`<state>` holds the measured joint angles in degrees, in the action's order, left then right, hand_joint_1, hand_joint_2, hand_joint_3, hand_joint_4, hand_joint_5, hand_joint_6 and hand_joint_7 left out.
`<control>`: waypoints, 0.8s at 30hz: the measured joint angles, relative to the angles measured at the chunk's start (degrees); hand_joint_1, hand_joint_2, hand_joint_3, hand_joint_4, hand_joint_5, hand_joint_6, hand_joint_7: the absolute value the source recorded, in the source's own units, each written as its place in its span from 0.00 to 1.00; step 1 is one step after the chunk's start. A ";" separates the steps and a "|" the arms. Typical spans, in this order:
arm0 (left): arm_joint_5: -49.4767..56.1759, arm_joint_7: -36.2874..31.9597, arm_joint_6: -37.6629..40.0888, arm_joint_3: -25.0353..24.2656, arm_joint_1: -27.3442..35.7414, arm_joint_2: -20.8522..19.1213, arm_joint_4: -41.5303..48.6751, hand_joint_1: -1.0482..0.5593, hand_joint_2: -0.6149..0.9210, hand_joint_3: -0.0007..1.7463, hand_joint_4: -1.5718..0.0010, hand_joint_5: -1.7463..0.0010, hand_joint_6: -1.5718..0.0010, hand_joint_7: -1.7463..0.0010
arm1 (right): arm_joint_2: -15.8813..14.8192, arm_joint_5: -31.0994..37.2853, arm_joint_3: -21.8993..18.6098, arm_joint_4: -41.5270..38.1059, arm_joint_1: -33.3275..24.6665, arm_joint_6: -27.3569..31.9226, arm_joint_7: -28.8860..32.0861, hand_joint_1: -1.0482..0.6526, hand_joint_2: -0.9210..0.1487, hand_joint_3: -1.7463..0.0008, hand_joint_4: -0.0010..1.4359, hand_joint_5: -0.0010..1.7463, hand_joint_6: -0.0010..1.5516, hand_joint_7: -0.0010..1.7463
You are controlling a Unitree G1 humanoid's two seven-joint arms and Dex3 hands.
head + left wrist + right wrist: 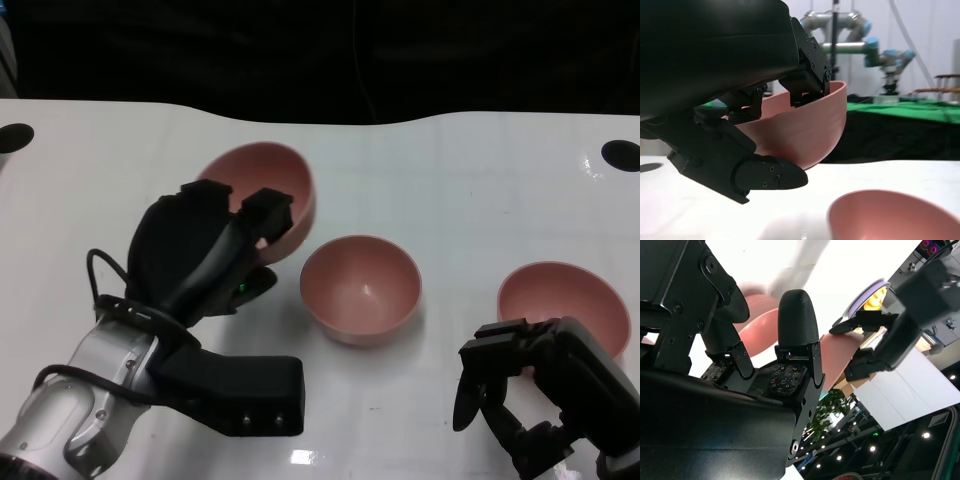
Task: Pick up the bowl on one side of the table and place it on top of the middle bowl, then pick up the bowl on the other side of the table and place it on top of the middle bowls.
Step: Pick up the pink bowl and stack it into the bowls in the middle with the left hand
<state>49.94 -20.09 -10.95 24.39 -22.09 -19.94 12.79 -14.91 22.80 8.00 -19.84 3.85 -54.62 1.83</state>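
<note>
Three pink bowls are on the white table. My left hand (205,245) grips the left bowl (275,180) by its near rim, and the bowl is tilted. In the left wrist view that bowl (805,130) is lifted off the table, with fingers (810,65) over its rim and the thumb (765,175) under it. The middle bowl (360,287) stands upright to the right of it, also seen as the middle bowl (895,215) close below. The right bowl (565,300) sits at the right, with my right hand (530,390) just in front of it, fingers apart and holding nothing.
The table's far edge (320,115) runs along a dark background. Two black round holes (15,137) (620,153) mark the far corners. A blue and silver robot arm (860,45) stands far behind the table.
</note>
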 measured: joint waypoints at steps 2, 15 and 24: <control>-0.36 0.81 -2.51 0.44 -1.03 0.01 -0.13 0.53 0.71 0.57 0.44 0.00 0.47 0.15 | 0.00 0.00 0.00 0.10 -0.01 0.01 0.00 0.77 0.92 0.00 0.75 0.88 0.69 0.67; -0.46 10.28 -10.08 5.50 -9.79 2.66 7.64 0.48 0.87 0.31 0.47 0.02 0.45 0.31 | 0.00 0.20 0.45 1.10 -0.43 0.65 0.07 0.77 0.92 0.01 0.74 0.91 0.69 0.66; 0.28 10.62 -10.63 8.15 -13.05 5.16 14.60 0.46 0.87 0.32 0.46 0.07 0.40 0.43 | 0.01 1.18 0.68 1.17 -0.51 0.72 0.71 0.76 0.92 0.00 0.75 0.90 0.69 0.66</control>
<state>50.22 -9.48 -21.59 32.54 -35.13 -14.78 27.39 -14.90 23.98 8.68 -18.67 3.33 -53.91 2.54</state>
